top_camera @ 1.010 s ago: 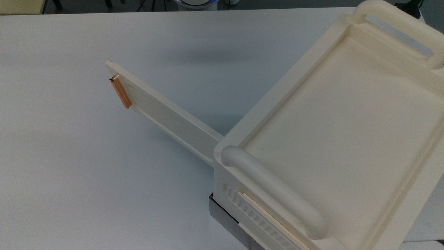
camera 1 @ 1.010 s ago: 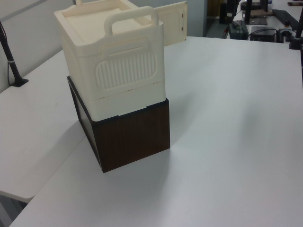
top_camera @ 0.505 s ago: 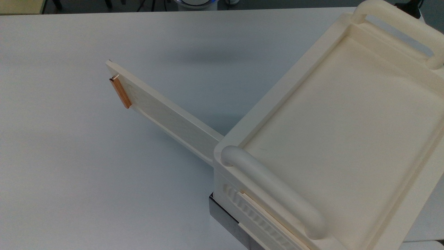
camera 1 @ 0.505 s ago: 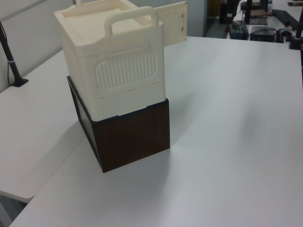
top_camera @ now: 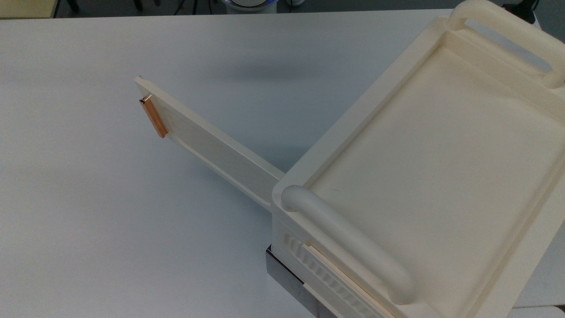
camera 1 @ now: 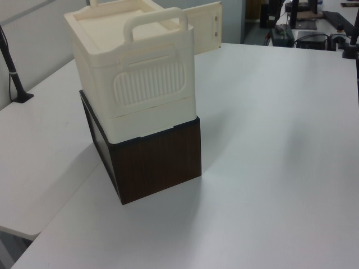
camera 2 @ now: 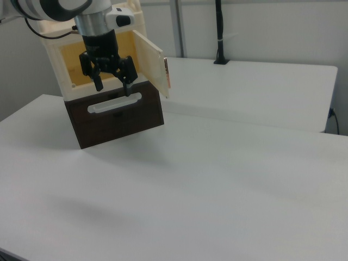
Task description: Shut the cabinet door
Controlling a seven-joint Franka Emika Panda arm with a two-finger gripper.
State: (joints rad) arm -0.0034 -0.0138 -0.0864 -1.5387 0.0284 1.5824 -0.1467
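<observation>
The cabinet door [top_camera: 212, 141] stands swung wide open, a thin cream panel hinged at the cabinet's [top_camera: 419, 176] corner. Its copper handle [top_camera: 153, 117] sits near the free end. In the left view the door [camera 1: 205, 25] sticks out behind the cabinet [camera 1: 134, 73]. In the right view the door [camera 2: 149, 62] angles out to the right view's right, and the yellowish inside [camera 2: 81, 62] of the cabinet is exposed. My gripper [camera 2: 113, 87] hangs in front of that opening, left of the door and apart from it. It is open and holds nothing.
The cabinet rests on a dark brown wooden base [camera 1: 154, 159] with a white drawer handle [camera 2: 114, 103]. White tabletop [top_camera: 110, 198] spreads around the door. A black pole [camera 2: 220, 32] stands at the back in the right view, another [camera 1: 14, 78] at the left view's left.
</observation>
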